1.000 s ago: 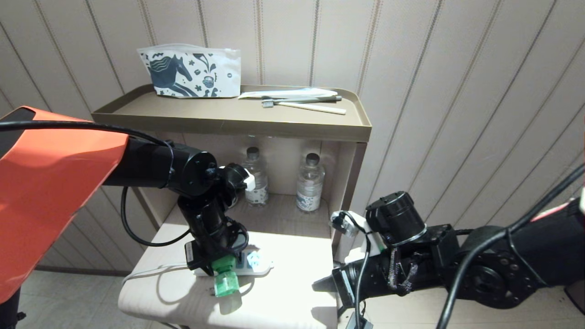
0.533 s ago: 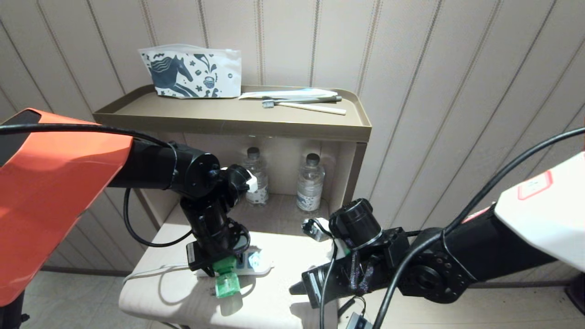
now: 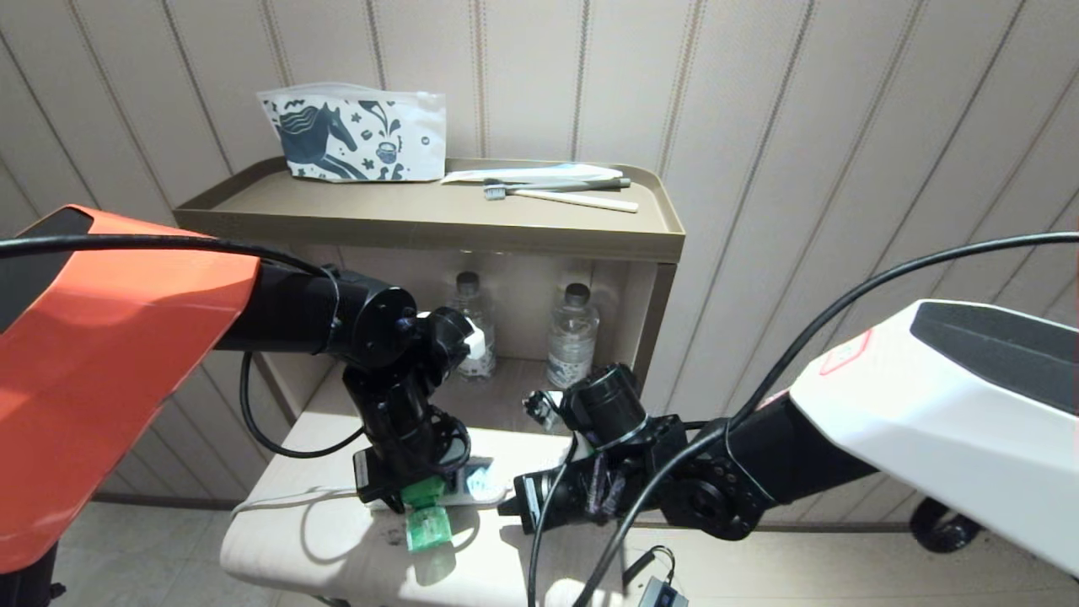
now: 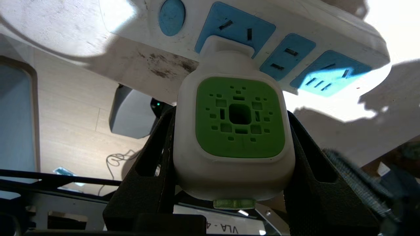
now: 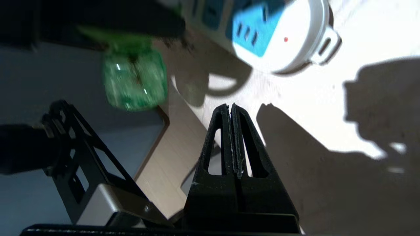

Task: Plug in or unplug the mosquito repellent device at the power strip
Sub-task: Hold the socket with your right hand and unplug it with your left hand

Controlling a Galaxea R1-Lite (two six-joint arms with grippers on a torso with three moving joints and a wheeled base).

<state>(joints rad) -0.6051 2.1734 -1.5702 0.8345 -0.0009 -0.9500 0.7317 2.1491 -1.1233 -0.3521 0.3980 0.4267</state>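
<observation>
Panelled beige walls are backing a tan bedside unit whose upper tray (image 3: 253,206) is carrying a horse-print pouch (image 3: 354,139) and toothbrushes (image 3: 560,192), while two clear water bottles (image 3: 571,335) are standing in the recess beneath. Below, the pale bench (image 3: 278,472) is bearing the power strip (image 4: 328,39), a white bar with light-blue socket faces, lying near the bench's front edge with its whitish cord (image 3: 278,499) trailing toward the robot's left.

Left end effector (image 3: 413,497): it is clamped about halfway open across the white body of the mosquito repellent device (image 4: 234,131), one finger on each flank, as the left wrist view is showing. The device's green vented top is facing that camera, and its plug end is meeting the first blue socket next to the round switch; whether the prongs are fully seated cannot be told. In the head view the green liquid bottle is pointing toward the bench's front edge, beyond the strip.

Right end effector (image 5: 232,141): its fingers are pressed together with nothing between them, and it is hovering just beside the strip's far, rounded end, not touching it.

Progress, as a judgement: the device is gripped and standing at the socket, so either a last press home or the first pull out is remaining; the right arm is probably placing itself to brace the strip.
</observation>
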